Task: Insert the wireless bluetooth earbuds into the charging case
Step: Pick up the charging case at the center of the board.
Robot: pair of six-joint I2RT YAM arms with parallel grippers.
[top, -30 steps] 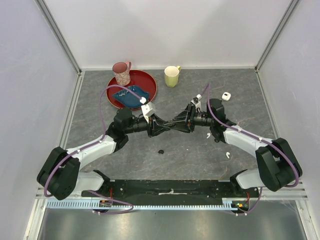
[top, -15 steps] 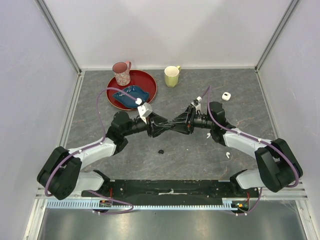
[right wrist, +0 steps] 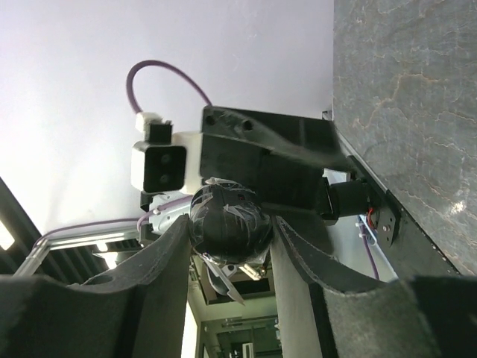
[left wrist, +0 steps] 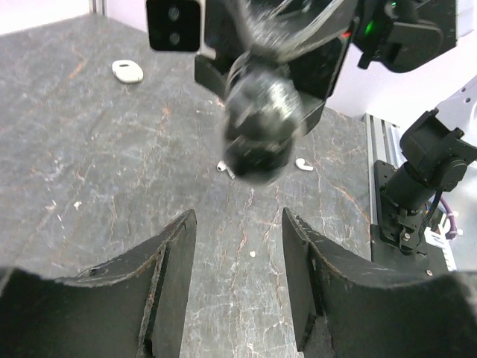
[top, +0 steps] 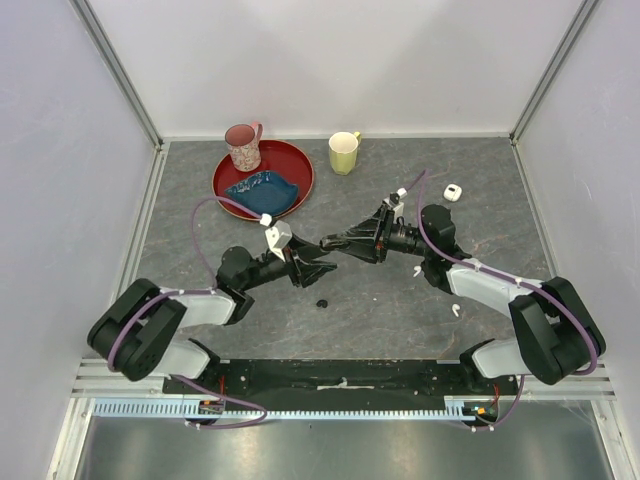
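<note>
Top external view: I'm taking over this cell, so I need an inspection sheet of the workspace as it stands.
Surface: grey marbled table; no spills seen.
Job's things: white charging case far right; two earbuds loose on the table, outside it.
Clutter: pink mug and blue dish on red plate; yellow mug; small black object.
Grippers: left gripper jaws open, empty; right gripper shut on a glossy black earbud charging case.
Cables: purple cable loops off each wrist.
Surroundings: white walls, metal frame.
</note>
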